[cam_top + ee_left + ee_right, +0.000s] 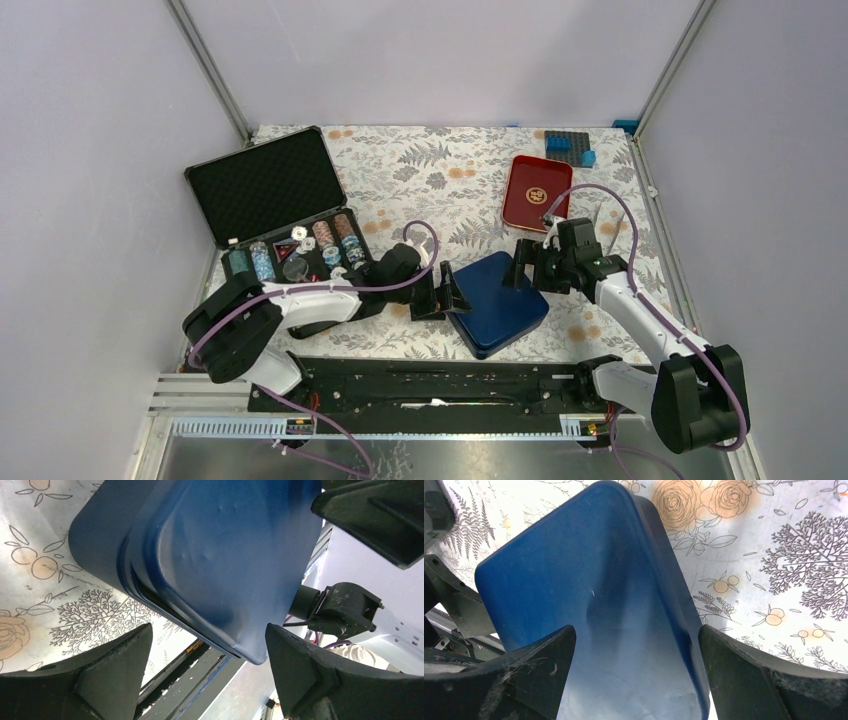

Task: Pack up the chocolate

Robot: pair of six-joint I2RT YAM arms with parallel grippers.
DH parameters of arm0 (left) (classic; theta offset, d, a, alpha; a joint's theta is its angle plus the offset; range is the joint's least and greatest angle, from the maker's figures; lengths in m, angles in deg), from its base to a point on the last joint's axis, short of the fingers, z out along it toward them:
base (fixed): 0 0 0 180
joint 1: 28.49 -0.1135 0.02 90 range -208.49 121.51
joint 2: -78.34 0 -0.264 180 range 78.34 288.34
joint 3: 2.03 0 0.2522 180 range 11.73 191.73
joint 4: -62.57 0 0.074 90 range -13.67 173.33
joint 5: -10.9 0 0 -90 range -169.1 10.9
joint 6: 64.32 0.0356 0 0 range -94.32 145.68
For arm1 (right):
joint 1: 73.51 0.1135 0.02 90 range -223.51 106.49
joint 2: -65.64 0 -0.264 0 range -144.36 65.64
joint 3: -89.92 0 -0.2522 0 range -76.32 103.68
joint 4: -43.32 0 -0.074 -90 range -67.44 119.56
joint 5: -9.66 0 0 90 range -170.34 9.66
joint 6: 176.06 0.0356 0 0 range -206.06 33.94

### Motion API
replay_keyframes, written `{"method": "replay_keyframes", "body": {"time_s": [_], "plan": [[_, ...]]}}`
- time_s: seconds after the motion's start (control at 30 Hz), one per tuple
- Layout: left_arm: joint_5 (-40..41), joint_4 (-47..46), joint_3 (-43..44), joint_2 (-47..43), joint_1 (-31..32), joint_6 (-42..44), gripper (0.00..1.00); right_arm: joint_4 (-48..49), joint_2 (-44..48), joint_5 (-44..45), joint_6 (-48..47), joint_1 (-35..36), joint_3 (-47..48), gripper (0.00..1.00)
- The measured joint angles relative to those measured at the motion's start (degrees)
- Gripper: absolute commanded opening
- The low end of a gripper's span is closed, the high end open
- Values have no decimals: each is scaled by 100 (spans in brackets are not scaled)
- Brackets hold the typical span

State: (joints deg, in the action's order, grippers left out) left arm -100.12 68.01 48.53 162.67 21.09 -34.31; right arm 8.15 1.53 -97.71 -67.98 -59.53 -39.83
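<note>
My left gripper and right gripper both stand spread wide, clasping nothing. They sit at opposite sides of the closed blue box in the middle of the top view. No chocolate shows; I cannot tell where it lies.

Box contents hidden
I can't see inside the blue box; both wrist views crop it. Pieces in the black case include stacked poker chips.

A robotics lab cell is suggested: plain panel walls and metal struts are seen around a floral-clothed desk, a mounting rail at the bottom.
</note>
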Motion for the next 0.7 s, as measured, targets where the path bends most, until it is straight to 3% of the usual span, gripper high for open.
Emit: {"method": "replay_keyframes", "body": {"time_s": [0.23, 0.47, 0.7], "plan": [[9, -249, -22, 210, 2, -160, 74, 11, 0, -173, 76, 0, -151, 100], [-39, -258, -22, 407, -120, -144, 74, 118, 0, -345, 181, 0, -229, 100], [-190, -92, 236, 634, -717, 190, 74, 262, 4, -732, 455, 0, -313, 100]]}}
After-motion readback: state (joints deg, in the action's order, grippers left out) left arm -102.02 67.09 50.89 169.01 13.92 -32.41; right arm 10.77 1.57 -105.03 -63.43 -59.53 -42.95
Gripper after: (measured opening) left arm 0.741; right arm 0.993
